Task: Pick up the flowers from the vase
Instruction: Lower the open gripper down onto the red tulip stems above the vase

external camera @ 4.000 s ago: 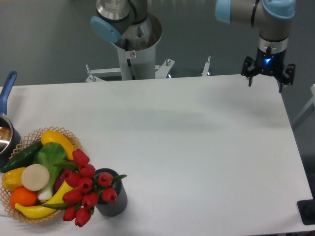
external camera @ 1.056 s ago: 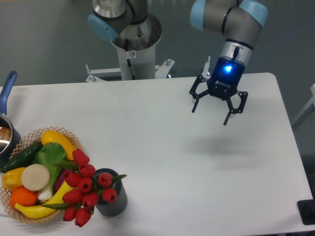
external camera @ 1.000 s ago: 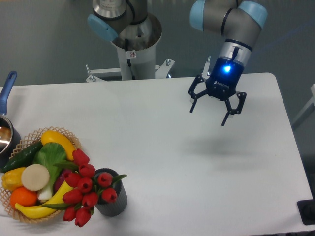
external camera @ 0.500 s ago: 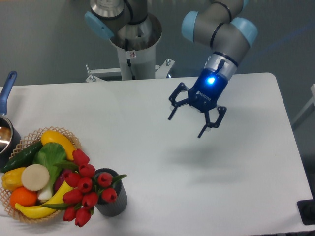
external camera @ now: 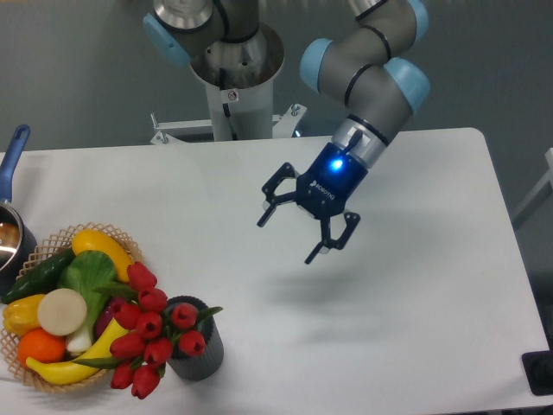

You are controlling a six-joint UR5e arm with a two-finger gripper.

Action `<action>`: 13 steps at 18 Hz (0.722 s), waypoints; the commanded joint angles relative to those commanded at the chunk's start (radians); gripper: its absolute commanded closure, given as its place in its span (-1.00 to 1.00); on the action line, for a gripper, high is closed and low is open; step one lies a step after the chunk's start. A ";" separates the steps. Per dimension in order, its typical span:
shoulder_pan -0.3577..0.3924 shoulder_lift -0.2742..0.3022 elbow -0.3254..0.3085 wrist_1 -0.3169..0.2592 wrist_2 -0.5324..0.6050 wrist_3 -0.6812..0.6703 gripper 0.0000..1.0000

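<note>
2 black fingers of the two-finger gripper [external camera: 285, 239] stand spread apart, holding nothing, above bare white table [external camera: 415, 285]. well down and left of it, the bunch of red tulip buds with green leaves [external camera: 151, 333] leans out of the short dark grey ribbed vase [external camera: 197, 354]. they look light and soft, so pinching the stems near the rim seems safest. just beside them sits the wicker basket of fruit and vegetables [external camera: 56, 316], crowding that side.

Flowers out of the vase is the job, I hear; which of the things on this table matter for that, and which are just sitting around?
Part of the job:
flowers
vase
gripper, open, above the table

Just lying about:
wicker basket of fruit and vegetables
blue-handled pot
</note>
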 joint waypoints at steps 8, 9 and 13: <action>-0.077 -0.083 0.103 0.002 -0.015 -0.005 -1.00; -0.078 -0.086 0.106 0.002 -0.017 -0.005 -1.00; -0.107 -0.113 0.135 0.003 -0.017 -0.005 -1.00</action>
